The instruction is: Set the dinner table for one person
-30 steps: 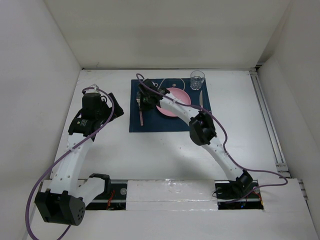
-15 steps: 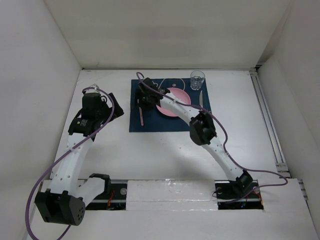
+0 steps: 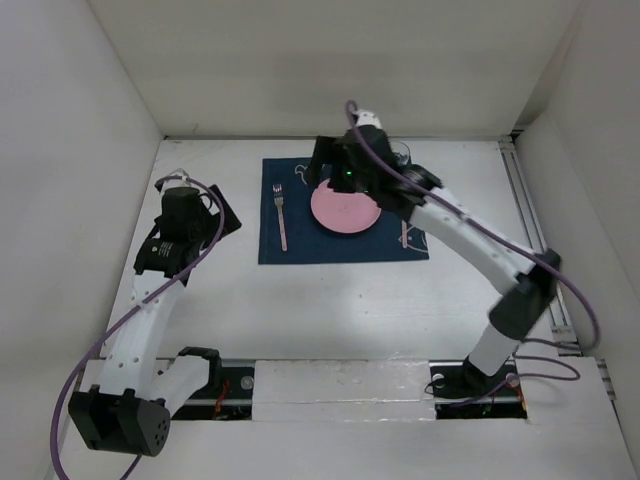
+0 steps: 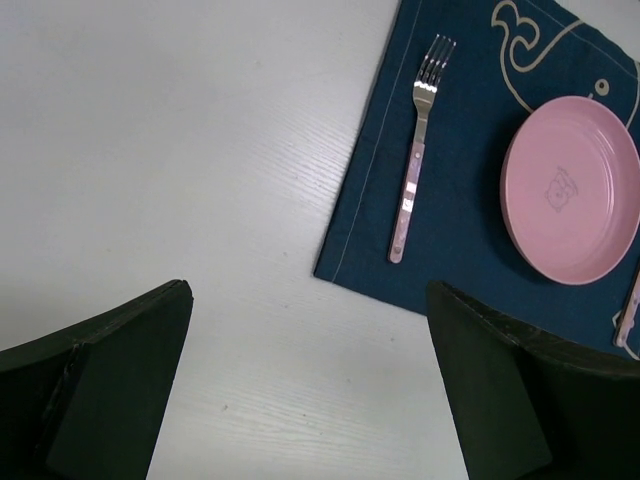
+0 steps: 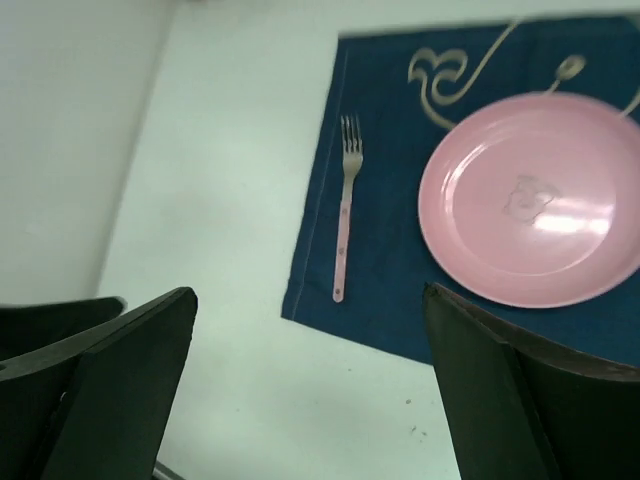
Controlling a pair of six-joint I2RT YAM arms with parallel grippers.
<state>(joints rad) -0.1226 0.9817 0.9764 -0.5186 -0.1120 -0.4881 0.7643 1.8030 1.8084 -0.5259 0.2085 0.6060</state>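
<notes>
On dinner table (image 3: 300, 300): one placemat (image 3: 300, 245), one fork (image 3: 281, 215), one plate (image 3: 345, 208) (pink).

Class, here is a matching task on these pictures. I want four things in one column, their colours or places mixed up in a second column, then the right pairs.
Things:
1. fork
2. plate
3. placemat
4. dinner table

Descriptions:
a. plain white
b. pink and round
c. lying flat beside the plate
d. navy blue with pale drawings

Pairs: 1-c, 2-b, 3-d, 4-a
</notes>
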